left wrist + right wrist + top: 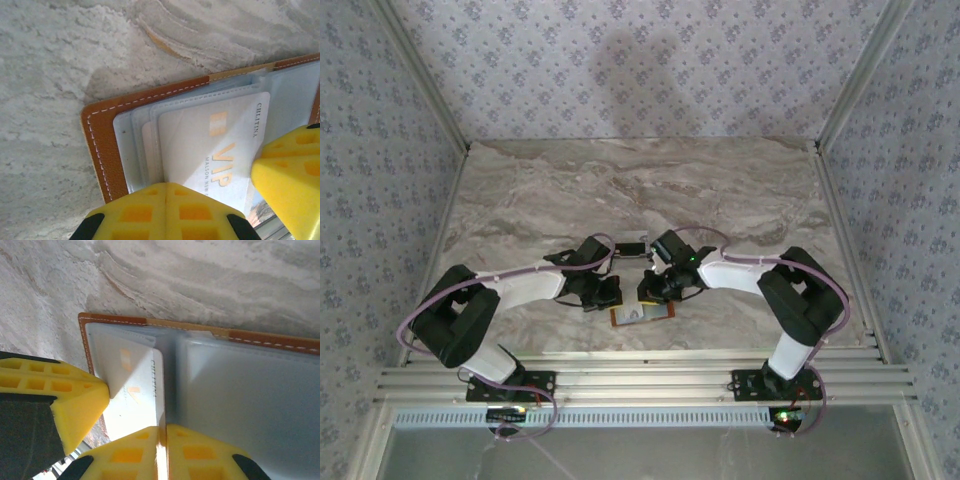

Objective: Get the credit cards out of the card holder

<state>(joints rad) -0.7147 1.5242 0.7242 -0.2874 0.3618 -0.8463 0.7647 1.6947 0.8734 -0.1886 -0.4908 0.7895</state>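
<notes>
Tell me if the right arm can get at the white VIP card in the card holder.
Probably yes. The right gripper sits at the edge of the VIP card, its jaws not yet pinched on it; the left gripper rests on the card holder beside it, not blocking.

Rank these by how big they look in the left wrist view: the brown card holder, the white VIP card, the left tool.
1. Orange-brown leather card holder, running off frame.
2. White plastic VIP card.
3. Left tool, yellow foam pads: close to the card in area, but cropped and nearest the camera, so unsure.
</notes>
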